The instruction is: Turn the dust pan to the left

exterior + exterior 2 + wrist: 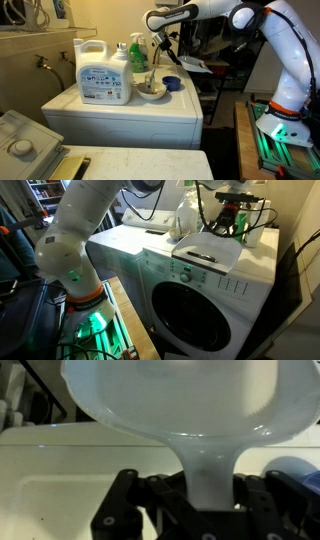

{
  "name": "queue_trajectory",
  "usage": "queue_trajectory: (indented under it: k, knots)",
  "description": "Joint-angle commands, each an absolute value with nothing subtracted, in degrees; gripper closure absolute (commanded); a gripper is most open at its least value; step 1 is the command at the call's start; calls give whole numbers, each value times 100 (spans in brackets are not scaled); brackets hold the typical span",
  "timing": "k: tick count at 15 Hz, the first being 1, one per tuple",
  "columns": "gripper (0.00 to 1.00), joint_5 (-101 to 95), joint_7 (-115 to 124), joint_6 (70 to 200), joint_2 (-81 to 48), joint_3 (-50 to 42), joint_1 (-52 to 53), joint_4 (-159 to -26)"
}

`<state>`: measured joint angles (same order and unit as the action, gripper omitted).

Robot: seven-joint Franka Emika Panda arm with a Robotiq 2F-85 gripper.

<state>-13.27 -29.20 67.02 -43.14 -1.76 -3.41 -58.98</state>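
The dark-blue round tub [172, 84] lies flat on the white washer top [180, 108], just right of the round beige bowl [151, 90]. In the wrist view its blue edge [300, 472] shows at the right. My gripper [160, 48] hangs above the washer top and is shut on the handle of a whitish spoon-like scoop [205, 470], whose wide end fills the top of the wrist view. The scoop reaches away from the bowl. The gripper is apart from the tub. In an exterior view the gripper [226, 222] is over the washer's back.
A large white detergent jug [103, 70] and a green soap bottle [137, 55] stand left of the bowl. A flat dark item [200, 255] lies in the held scoop. A second machine [25, 140] is at the lower left. The washer's front edge drops off.
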Motion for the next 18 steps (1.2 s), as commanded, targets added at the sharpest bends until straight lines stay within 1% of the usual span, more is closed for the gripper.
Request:
queue_trajectory:
  k: [1, 8, 14, 15, 16, 18]
  knots:
    - [100, -1390, -2766, 6545, -4381, -96, -405, -5781]
    - [100, -664, -1754, 5651, -4905, -275, -834, -4908]
    - [100, -113, -470, 5539, -5042, -560, -1245, -4606]
    - [100, 285, -411, 5670, -4968, -427, -1394, -4639]
    - [100, -203, -764, 5801, -4880, -525, -1183, -4906]
    - [100, 87, -602, 5801, -4881, -508, -1287, -4829]
